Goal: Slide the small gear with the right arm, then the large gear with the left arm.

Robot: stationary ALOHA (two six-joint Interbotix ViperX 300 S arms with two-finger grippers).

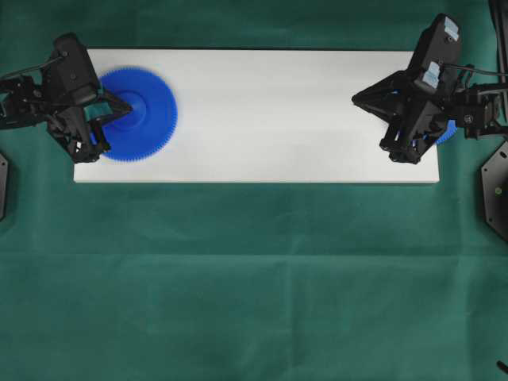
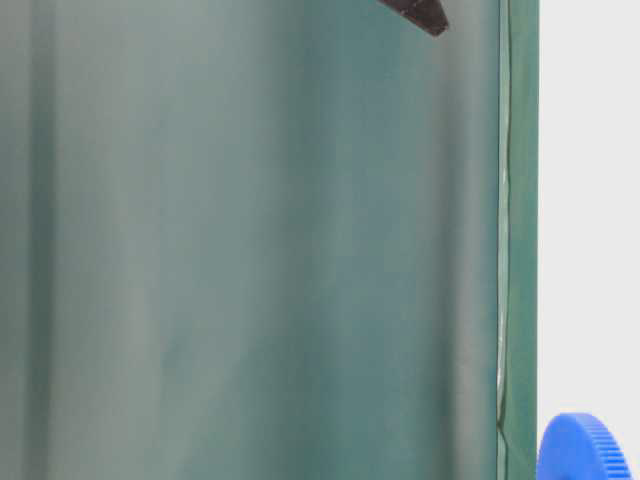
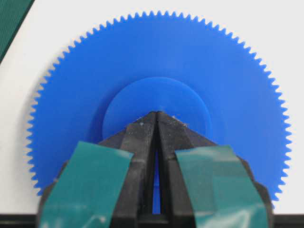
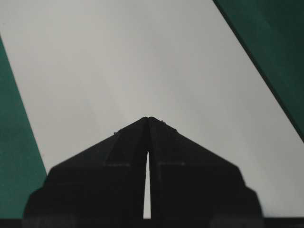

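— How does the left arm [image 1: 48,95] sit?

— It reaches in over the left end of the white board [image 1: 262,119], and the left gripper [image 3: 156,115] has its two fingers pressed together into one point, nothing between them. Teal tape patches [image 3: 85,185] cover the finger backs.

— And the large gear [image 1: 135,113]?

— Directly under that point. In the left wrist view the clenched tips rest on its raised round hub [image 3: 156,102], at about the middle, and the toothed blue disc spreads out beyond and to both sides of the pincer. From overhead its rim looks slightly blurred.

— The right arm [image 1: 429,87]?

— It is over the right end of the board, pale tags on its body. The right gripper [image 4: 148,118] is clamped tip to tip as well, gripping nothing, with bare white board ahead of the point.

— Where is the small gear [image 1: 447,132]?

— Behind that pincer, under the arm's body near the board's right edge; just a blue toothed sliver shows from overhead. The table-level view shows a blue toothed rim [image 2: 585,450] on the board, though I cannot tell which gear that is.
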